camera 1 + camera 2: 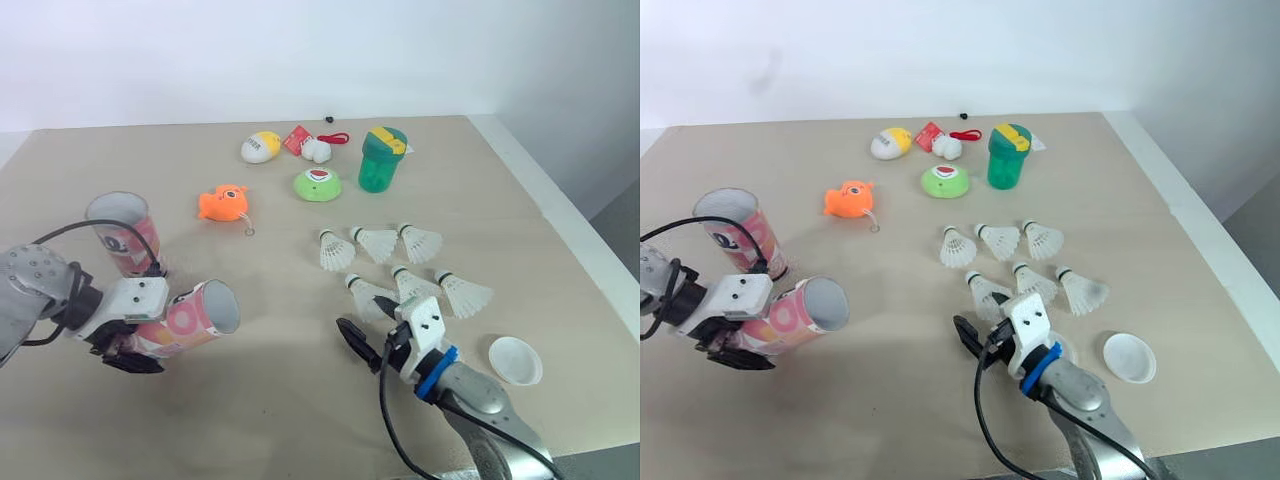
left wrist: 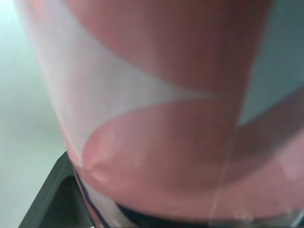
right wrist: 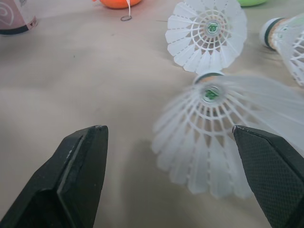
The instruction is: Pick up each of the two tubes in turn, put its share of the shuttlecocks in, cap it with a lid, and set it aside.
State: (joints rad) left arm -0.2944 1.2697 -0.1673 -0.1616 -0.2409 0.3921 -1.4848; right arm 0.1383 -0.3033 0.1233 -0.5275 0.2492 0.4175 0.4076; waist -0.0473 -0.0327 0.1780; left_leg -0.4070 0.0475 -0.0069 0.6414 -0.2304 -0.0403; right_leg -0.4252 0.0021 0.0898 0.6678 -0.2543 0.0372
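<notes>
Where the left gripper sits: low over the near left of the surface, clamped around the lower body of the pink tube
Pink tube: tilted well over, close to lying down, its open mouth turned toward the middle of the surface; nothing can be made out inside it
Second tube: upright and open-topped, just behind the held one on the far side
Right gripper: near the front edge, right of centre, fingers spread wide apart and gripping nothing
Nearest shuttlecock: lying on its side just ahead of the right gripper, its feather skirt in the gap between the two fingers; whether a finger touches it cannot be told
Shuttlecocks: six in all, loose on the surface in two rough rows of three, right of centre, well apart from both tubes
Lid: white, flat on the surface at the near right, beside the right arm
Far side: orange fish toy, green cup, green round toy and a white-and-yellow egg-shaped toy, all apart from the grippers
</notes>
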